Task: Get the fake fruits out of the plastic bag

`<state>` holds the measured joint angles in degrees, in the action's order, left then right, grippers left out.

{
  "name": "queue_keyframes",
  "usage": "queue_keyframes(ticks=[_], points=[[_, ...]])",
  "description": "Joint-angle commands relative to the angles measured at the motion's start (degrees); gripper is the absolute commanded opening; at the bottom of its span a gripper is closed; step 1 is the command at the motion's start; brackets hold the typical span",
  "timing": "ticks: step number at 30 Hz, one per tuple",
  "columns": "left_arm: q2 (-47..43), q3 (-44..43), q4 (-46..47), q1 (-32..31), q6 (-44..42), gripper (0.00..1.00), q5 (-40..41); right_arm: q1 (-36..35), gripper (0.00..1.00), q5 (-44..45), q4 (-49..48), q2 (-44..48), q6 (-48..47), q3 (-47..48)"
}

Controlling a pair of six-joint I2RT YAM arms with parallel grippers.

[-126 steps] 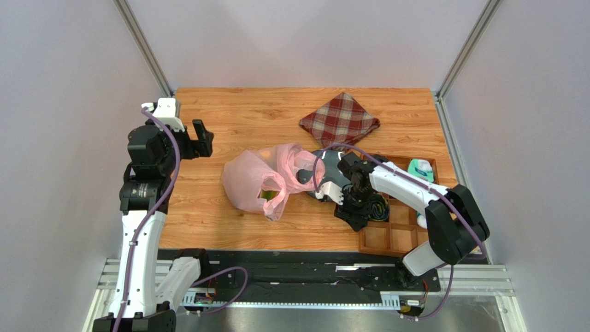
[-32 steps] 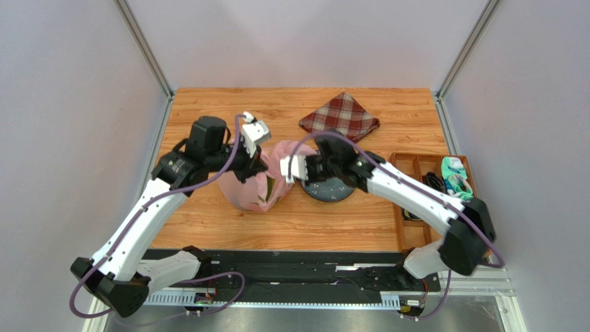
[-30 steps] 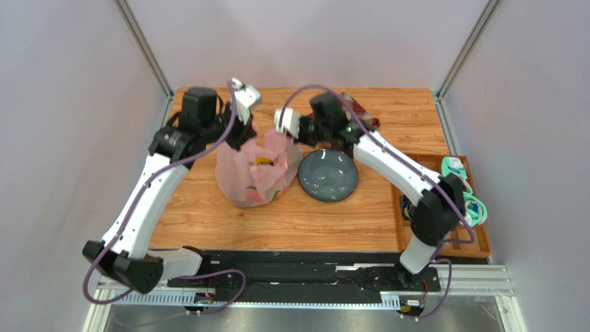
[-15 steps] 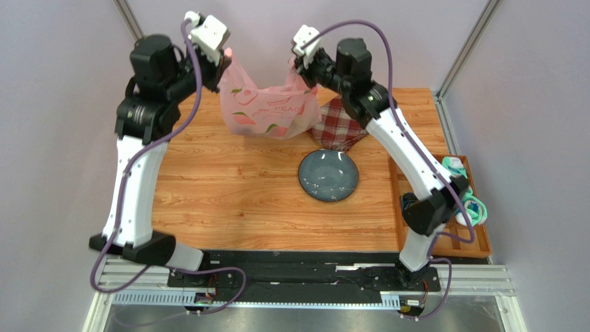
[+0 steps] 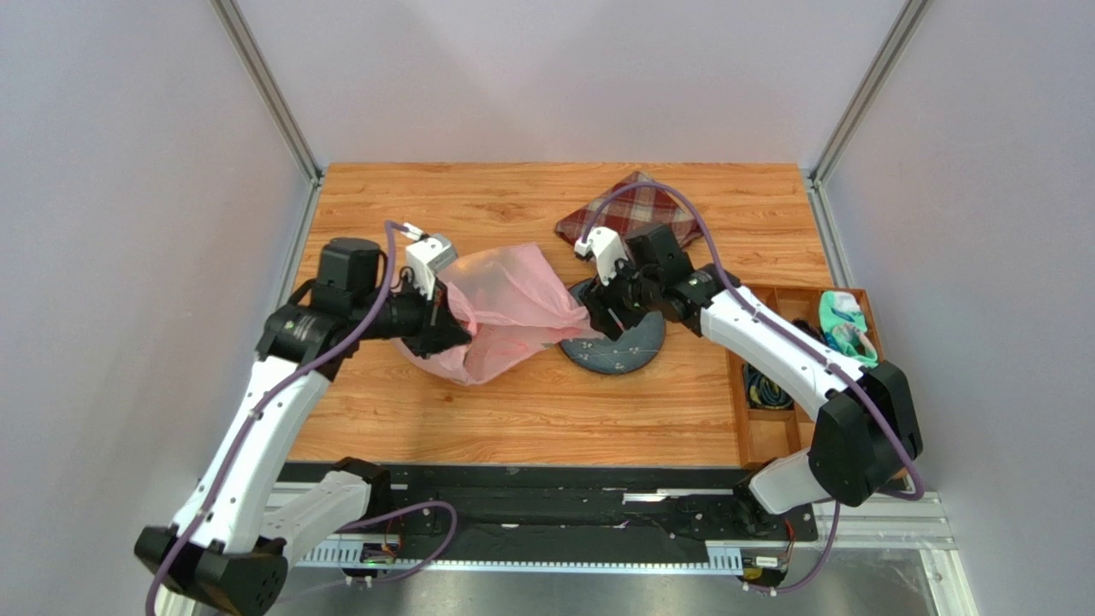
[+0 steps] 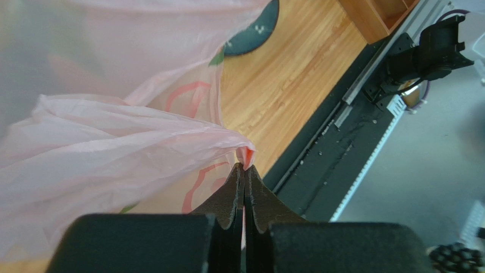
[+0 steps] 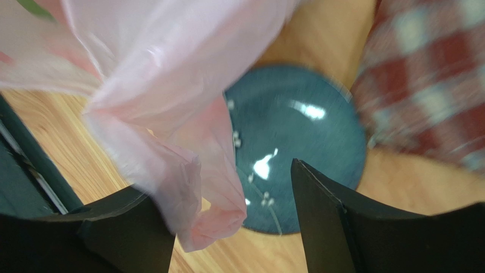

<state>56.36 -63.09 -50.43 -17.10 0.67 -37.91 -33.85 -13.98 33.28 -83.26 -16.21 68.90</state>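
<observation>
The pink plastic bag (image 5: pixel 508 306) lies slumped on the table between my two arms, and its right edge spills onto the dark plate (image 5: pixel 626 344). My left gripper (image 5: pixel 444 321) is shut on a pinch of the bag's edge (image 6: pixel 245 157); the film fans out from its tips. My right gripper (image 5: pixel 604 298) hovers over the plate with its jaws wide apart. A loose fold of the bag (image 7: pixel 219 213) hangs between them, near one finger (image 7: pixel 128 227), ungripped. The fake fruits are hidden; only red and green printed marks show on the bag.
A red plaid cloth (image 5: pixel 630 212) lies at the back, behind the plate. A wooden compartment tray (image 5: pixel 769 417) with teal socks (image 5: pixel 842 321) stands at the right edge. The black rail (image 6: pixel 364 114) runs along the table's near side.
Half a second ago both grippers held the bag high in the air by its top. It has come down onto the table, and the right gripper has opened and let go.
</observation>
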Motion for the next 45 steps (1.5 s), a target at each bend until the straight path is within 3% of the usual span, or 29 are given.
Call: queue_keyframes(ticks=[1, 3, 7, 11, 16, 23, 28, 33, 36, 37, 39, 41, 42, 43, 45], points=[[-1.34, -2.47, 6.23, 0.14, 7.33, 0.0, 0.73, -1.65, 0.72, -9.03, 4.14, 2.41, -1.8, 17.73], [-1.42, -3.18, 5.7, 0.58, 8.38, 0.0, 1.79, -3.15, 0.72, -12.11, 5.39, 1.35, -3.04, 22.14], [-3.35, -3.09, 4.47, 1.81, 11.81, 0.0, 4.42, -9.81, 0.69, -13.62, 5.57, 1.44, -9.69, 20.05], [-4.94, -3.18, 4.64, 2.95, 12.34, 0.0, 3.55, -13.26, 0.47, -17.3, 4.26, -1.54, -8.94, 16.88], [-5.12, -1.69, 5.78, 4.53, 13.39, 0.0, 2.67, -15.45, 0.33, -21.09, 1.79, -11.56, -7.61, 21.7], [-7.4, -1.68, 4.12, 7.17, 12.87, 0.0, 2.32, -18.45, 0.21, -12.58, -3.21, -20.44, 3.8, 24.44], [-8.81, -1.6, 2.18, 7.52, 11.29, 0.0, 0.22, -18.36, 0.18, -5.63, -7.78, -22.55, 9.52, 22.77], [-10.39, -1.6, -1.58, 8.22, 9.18, 0.0, -2.26, -17.4, 0.19, 0.25, -10.24, -29.14, 15.49, 26.8], [-11.62, -1.69, -4.13, 9.54, 8.13, 0.0, -3.04, -17.48, 0.22, 3.24, -11.47, -32.91, 21.99, 29.52], [-12.32, -1.69, -4.49, 10.15, 7.95, 0.0, -3.66, -17.83, 0.31, 4.65, -12.0, -33.54, 26.45, 29.62], [-13.11, -1.86, -5.37, 10.77, 7.16, 0.0, -4.62, -19.14, 0.38, 8.43, -13.06, -35.64, 29.47, 30.23], [-13.9, -2.73, -6.86, 12.18, 6.63, 0.0, -5.24, -20.46, 0.58, 11.06, -13.24, -37.05, 29.92, 31.29], [-14.25, -3.09, -8.7, 12.62, 6.11, 0.0, -5.68, -21.6, 0.68, 16.56, -13.24, -37.75, 30.0, 31.81], [-14.78, -3.35, -9.76, 13.4, 5.58, 0.0, -6.55, -21.96, 0.83, 18.61, -13.06, -39.33, 30.35, 33.12], [-15.75, -2.92, -11.69, 13.76, 4.61, 0.0, -7.26, -22.4, 0.91, 20.3, -12.71, -41.0, 31.5, 34.19]])
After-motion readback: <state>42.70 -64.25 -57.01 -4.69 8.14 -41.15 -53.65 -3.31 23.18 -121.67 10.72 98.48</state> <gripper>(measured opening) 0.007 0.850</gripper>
